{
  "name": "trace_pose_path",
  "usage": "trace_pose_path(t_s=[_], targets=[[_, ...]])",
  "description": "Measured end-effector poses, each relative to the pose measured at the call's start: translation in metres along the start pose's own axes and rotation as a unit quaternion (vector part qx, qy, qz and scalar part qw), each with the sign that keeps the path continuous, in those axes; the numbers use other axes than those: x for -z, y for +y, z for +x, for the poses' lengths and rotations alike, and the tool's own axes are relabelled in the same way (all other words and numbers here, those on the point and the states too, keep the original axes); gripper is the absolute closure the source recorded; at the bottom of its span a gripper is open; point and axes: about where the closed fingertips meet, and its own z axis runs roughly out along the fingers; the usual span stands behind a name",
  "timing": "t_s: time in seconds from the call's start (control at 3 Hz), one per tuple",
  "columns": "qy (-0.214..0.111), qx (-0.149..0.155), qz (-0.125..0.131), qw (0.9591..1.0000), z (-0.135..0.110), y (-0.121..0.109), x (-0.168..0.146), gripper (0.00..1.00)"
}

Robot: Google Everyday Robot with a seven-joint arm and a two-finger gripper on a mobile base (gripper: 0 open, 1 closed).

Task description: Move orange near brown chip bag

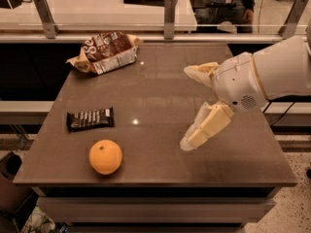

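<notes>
End effector hovers above the worktop, well to the right of the orange and slightly behind it, its two fingers spread wide and holding nothing. Behind the orange, past the candy bar, lies the brown chip bag. The reach likely runs left and toward the near edge, where the orange sits.
</notes>
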Motion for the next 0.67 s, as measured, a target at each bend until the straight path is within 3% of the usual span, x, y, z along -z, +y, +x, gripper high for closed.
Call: trace_pose_path(t_s=[0.67], targets=[[-0.084, -0.022, -0.023, 0.9960, 0.016, -0.003, -0.047, 0.00]])
